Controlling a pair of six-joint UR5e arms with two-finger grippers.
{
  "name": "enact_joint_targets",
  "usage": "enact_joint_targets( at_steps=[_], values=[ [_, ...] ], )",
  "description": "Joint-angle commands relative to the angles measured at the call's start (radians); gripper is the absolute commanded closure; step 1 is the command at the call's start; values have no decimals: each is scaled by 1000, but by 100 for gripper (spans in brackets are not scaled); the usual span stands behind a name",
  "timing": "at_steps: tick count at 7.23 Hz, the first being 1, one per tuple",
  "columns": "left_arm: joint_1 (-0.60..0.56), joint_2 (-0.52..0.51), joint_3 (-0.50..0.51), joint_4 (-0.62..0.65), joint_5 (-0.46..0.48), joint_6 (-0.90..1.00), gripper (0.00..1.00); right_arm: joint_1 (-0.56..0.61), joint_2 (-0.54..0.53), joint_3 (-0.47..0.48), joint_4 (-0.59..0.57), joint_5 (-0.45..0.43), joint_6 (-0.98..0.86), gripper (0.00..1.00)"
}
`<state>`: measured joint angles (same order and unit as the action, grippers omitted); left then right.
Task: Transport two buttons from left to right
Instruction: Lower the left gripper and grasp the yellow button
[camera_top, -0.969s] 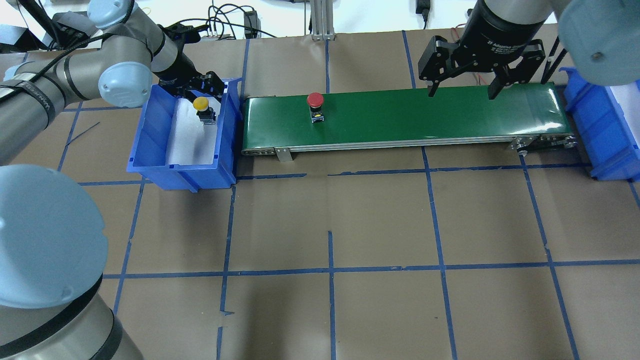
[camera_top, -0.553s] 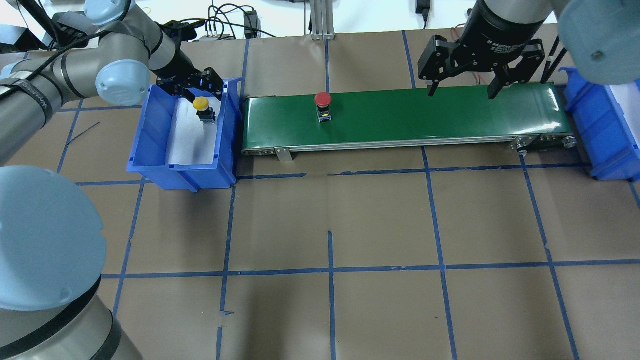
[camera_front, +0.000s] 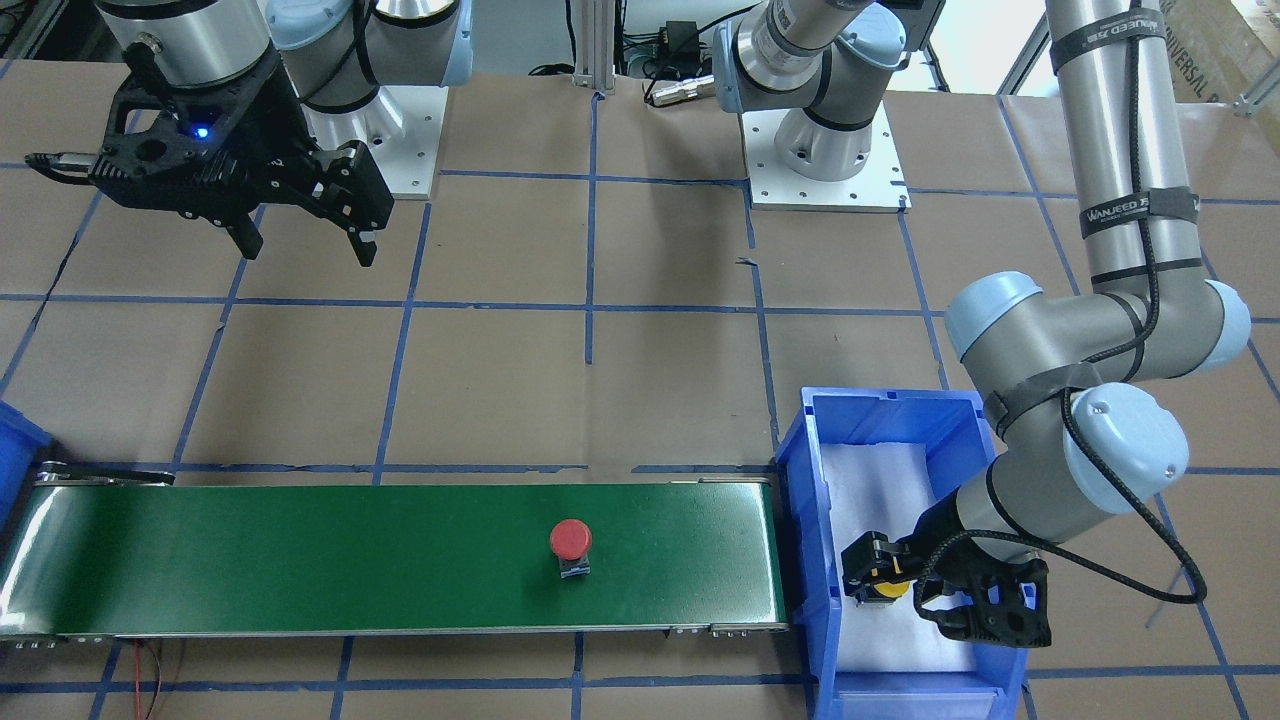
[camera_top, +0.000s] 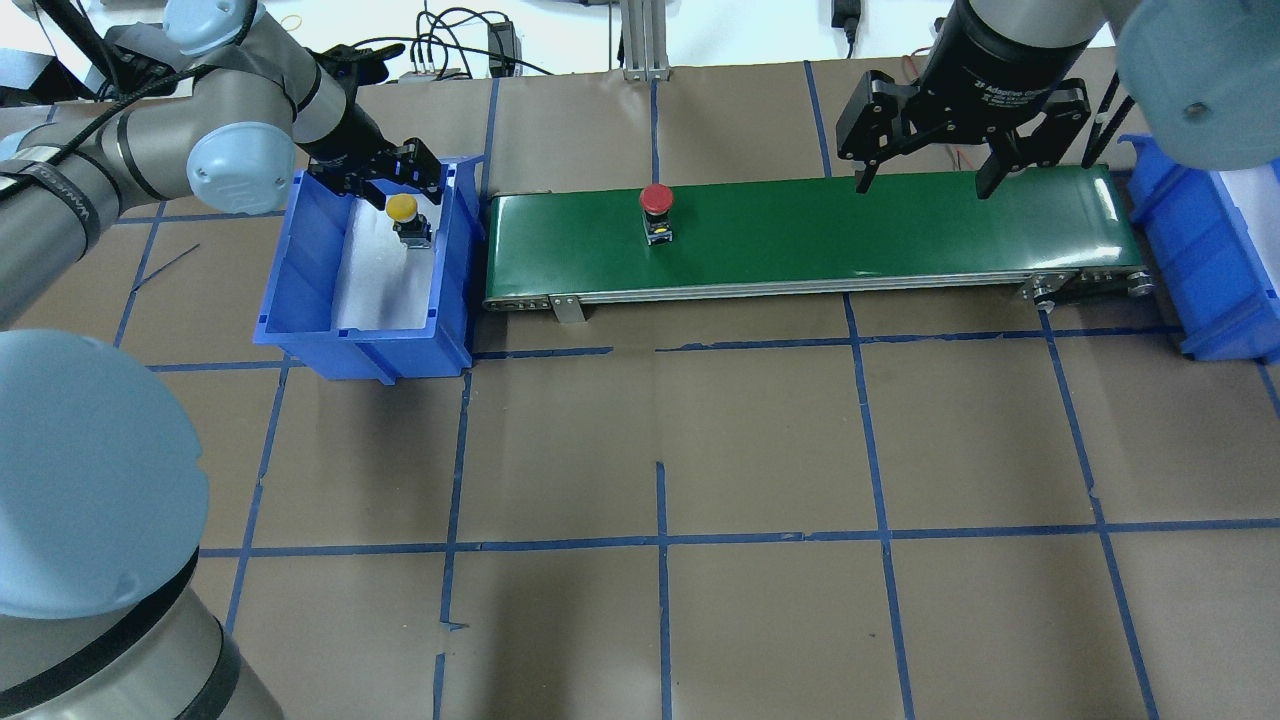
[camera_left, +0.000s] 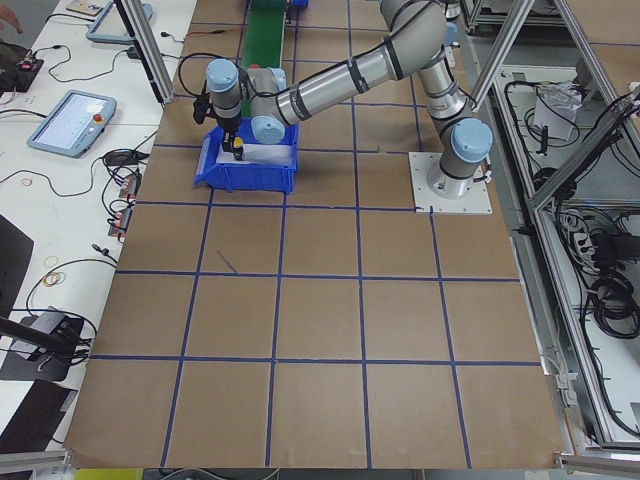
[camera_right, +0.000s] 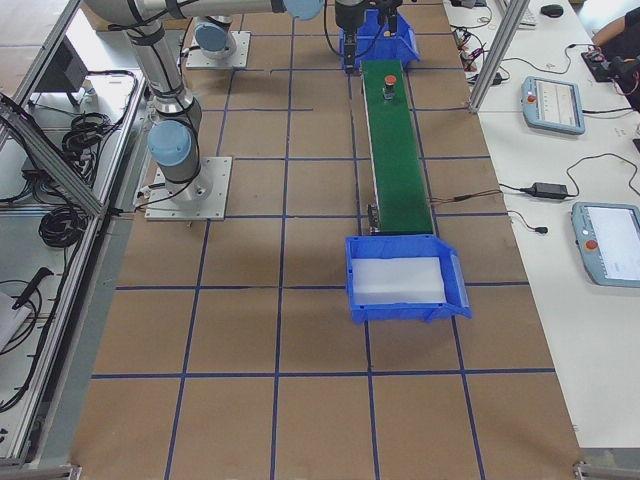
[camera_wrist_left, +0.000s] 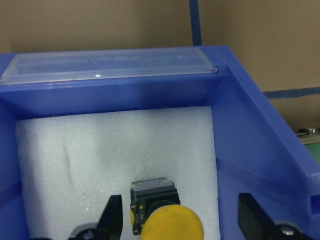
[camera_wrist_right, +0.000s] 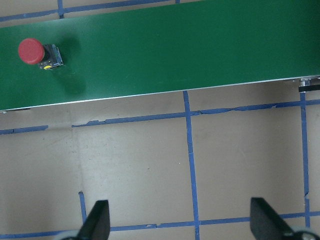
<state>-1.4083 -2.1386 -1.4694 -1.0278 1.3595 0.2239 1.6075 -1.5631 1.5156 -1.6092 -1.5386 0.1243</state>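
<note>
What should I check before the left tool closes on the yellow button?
1. Left tool open: ok.
2. Yellow button between its fingers: ok, though it sits nearer one finger in the wrist view.
3. Fingers low enough to catch the button's body: cannot tell.
4. Red button standing on the belt, away from the left bin: ok.
5. Right tool open above the table beside the belt: ok.

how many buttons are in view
2. The red button stands on the green conveyor belt; the yellow button sits in the blue bin at the belt's left end. No others show.
</note>
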Motion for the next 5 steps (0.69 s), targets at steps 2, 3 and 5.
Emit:
enact_joint_targets(
  at_steps=[2,3,5],
  values=[
    [3,0,-9,0,21,-1,45,-1,0,0,0,0,0,0],
    [3,11,-9,0,27,8,56,-1,0,0,0,0,0,0],
    [3,26,15,-15,26,-26,61,-1,0,0,5,0,0,0]
  ],
)
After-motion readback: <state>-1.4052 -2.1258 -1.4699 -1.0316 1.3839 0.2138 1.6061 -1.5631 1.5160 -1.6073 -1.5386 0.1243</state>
